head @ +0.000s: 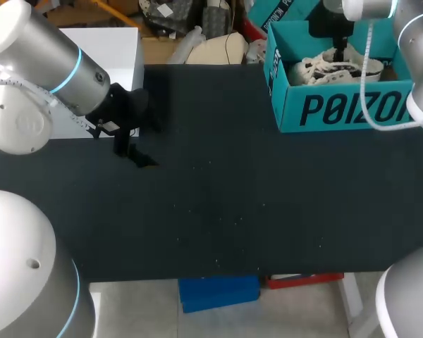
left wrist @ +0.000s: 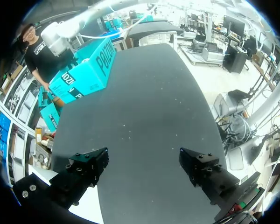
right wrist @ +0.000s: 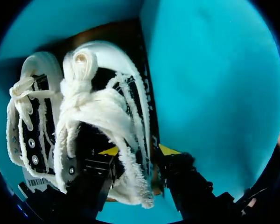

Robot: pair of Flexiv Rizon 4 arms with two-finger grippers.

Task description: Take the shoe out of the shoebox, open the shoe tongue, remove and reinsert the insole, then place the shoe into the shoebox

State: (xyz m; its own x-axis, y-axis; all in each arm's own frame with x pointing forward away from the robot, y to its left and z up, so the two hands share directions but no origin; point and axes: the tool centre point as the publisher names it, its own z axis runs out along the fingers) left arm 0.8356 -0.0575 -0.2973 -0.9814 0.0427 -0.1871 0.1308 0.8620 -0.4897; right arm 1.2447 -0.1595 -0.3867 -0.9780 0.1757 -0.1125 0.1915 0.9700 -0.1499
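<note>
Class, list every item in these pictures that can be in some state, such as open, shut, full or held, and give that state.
shoebox: open at the top, upright on the table, shoe inside.
shoe: lying in the shoebox, laces bunched on top.
left gripper: open, empty, over the table.
right gripper: down in the shoebox at the shoe; grip unclear.

Our right gripper is at the side wall of a black canvas shoe with frayed cream laces inside the teal cardboard shoebox
</note>
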